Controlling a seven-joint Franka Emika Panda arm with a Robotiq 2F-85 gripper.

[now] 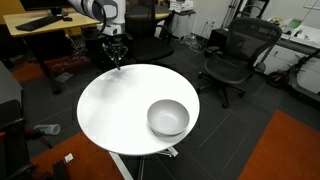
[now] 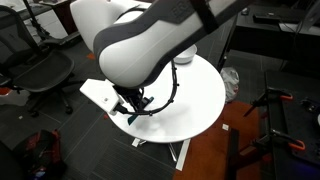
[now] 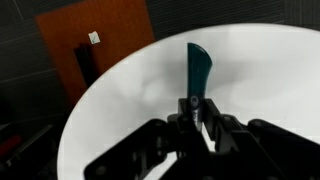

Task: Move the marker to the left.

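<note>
The gripper (image 3: 198, 118) pinches the middle of the marker (image 3: 198, 65), far from the bowl (image 1: 168, 118), by the edge of the table (image 1: 110, 110). I think the grab is done; carrying it left and letting go are not yet done. The table is round and white. A black chair (image 1: 235, 52) stands past the bowl on a dark floor.

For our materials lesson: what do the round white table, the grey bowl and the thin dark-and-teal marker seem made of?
Round white table: perhaps laminate or painted board, smooth and matt; even, no grain.
Grey bowl: metal or plastic, unclear; soft sheen.
Thin dark-and-teal marker: likely plastic; uniform smooth colour.
</note>
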